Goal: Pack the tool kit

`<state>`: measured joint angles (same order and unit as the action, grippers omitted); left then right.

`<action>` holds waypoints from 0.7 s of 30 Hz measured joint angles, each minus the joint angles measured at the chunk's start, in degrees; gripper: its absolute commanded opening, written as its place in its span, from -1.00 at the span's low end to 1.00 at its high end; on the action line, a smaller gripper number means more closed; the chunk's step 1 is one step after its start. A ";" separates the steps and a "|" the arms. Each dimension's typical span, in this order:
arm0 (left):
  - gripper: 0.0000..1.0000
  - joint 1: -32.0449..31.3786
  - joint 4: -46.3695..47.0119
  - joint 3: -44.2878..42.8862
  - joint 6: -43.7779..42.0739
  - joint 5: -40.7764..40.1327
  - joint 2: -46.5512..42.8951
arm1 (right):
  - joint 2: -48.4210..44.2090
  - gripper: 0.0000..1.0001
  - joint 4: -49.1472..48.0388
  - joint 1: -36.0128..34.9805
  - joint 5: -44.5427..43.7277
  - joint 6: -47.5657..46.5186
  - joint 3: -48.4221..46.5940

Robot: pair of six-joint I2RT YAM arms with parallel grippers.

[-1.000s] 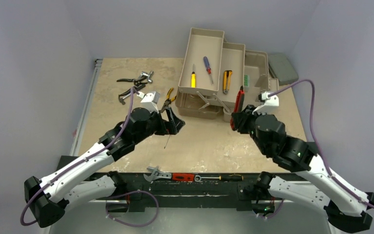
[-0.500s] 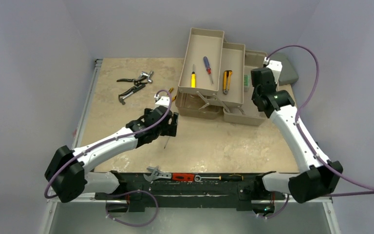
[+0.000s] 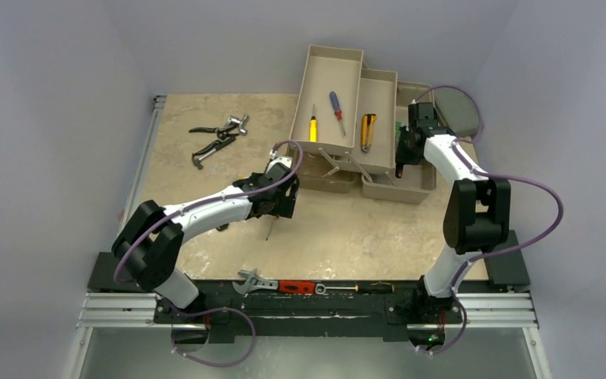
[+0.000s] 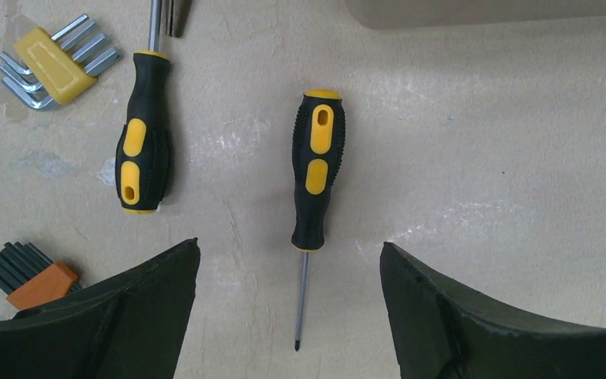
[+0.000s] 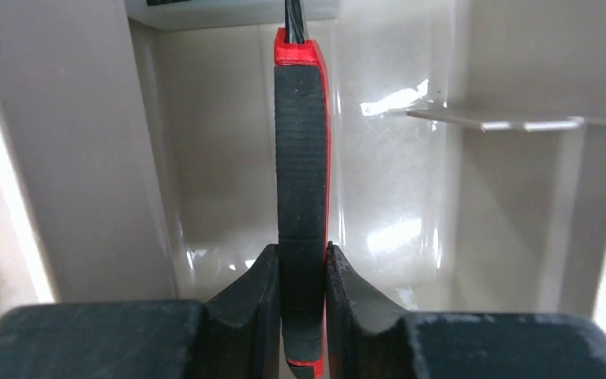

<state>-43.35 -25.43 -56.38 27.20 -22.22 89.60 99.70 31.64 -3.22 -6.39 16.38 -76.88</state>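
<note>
Both arms have been travelling. The right gripper (image 5: 301, 268) has swung from the front of the toolbox (image 5: 63, 142) to a spot above its open lower compartment. The left gripper (image 4: 288, 253) has been coming down towards the table (image 4: 481, 158).

The right fingers are squeezing narrow on a red-and-black tool (image 5: 300, 158), which is pointing straight ahead of them over the beige floor of the box.

The left jaws are standing wide, touching nothing. A black-and-yellow screwdriver (image 4: 316, 170) is lying between them, tip towards the gripper and handle ahead. A second screwdriver (image 4: 140, 154) is lying off to its left, shaft pointing away. Further left and ahead, a yellow hex key set (image 4: 47, 63) is resting, and an orange hex key set (image 4: 35, 283) is peeking out beside the left finger.
</note>
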 measured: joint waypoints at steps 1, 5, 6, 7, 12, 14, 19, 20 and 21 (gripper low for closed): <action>0.59 0.31 0.02 -0.17 0.04 0.39 0.33 | 0.85 -0.31 -0.07 -0.02 0.50 -0.02 -0.50; 0.54 1.92 0.13 -0.28 0.28 2.01 1.20 | 2.69 0.22 0.39 0.15 -0.39 -0.68 -2.95; 0.53 2.36 0.35 -0.24 0.35 2.51 1.38 | 2.40 0.23 0.37 0.46 -0.87 -1.11 -3.04; 0.52 2.69 0.70 -0.13 0.52 2.99 1.46 | 1.99 0.24 0.39 0.85 -1.29 -0.87 -3.04; 0.49 3.48 2.54 1.03 0.72 4.70 1.46 | -3.96 0.27 0.13 1.18 -1.31 -0.81 -1.38; 0.48 3.48 2.93 1.44 0.72 5.25 1.46 | -8.17 0.28 -0.20 0.98 -0.57 -0.79 -0.44; 0.45 3.48 3.85 1.77 0.72 5.88 1.49 | -21.05 0.40 -3.67 0.81 2.75 0.07 6.60; 0.45 3.48 4.02 1.77 0.74 6.01 1.51 | -23.30 0.42 -4.50 0.81 3.45 0.20 8.28; 0.45 3.48 4.17 1.77 0.72 6.12 1.57 | -26.10 0.43 -5.62 0.81 4.37 0.28 10.56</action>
<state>-39.88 -21.26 -54.61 27.92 -16.10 91.18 73.60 26.02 -2.42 -2.02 16.67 -66.32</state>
